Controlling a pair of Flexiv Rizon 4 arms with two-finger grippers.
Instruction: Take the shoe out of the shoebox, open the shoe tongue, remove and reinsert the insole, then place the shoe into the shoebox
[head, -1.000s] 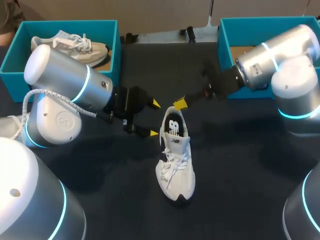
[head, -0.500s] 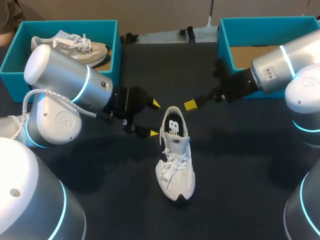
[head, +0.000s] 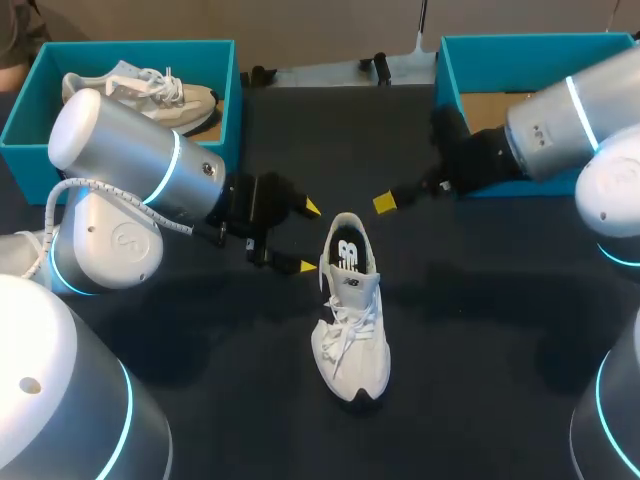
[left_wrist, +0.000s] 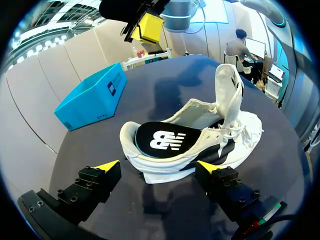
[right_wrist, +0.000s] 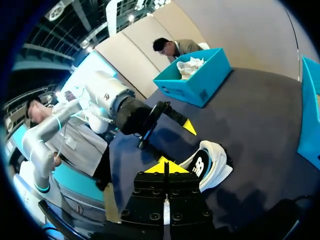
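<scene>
Dark counter, two teal boxes at the far corners, and our white shoe standing on its sole out in the open, so it's clearly out of the shoebox, which sits beyond the shoe on our right arm's side. The other box, beyond the shoe on the left arm's side, has a second shoe in it. In the left wrist view the tongue is pulled up and the black insole looks seated in the heel. Our left jaws are spread wide beside the heel end with both tips on the same side of the shoe, and as far as we can tell they aren't gripping anything. Our right jaws are pressed together with nothing in them, hanging above and beyond the heel toward the shoebox. What worries us is that nothing pins the shoe. If the left jaws close off-centre, one tip probably hits the heel first and shoves or tips the shoe over. Squeeze the collar too hard and the insole could buckle or jam. The loose laces near the toe look ready to snag. Carrying the shoe by the heel could also let the toe droop and clip the shoebox wall.
</scene>
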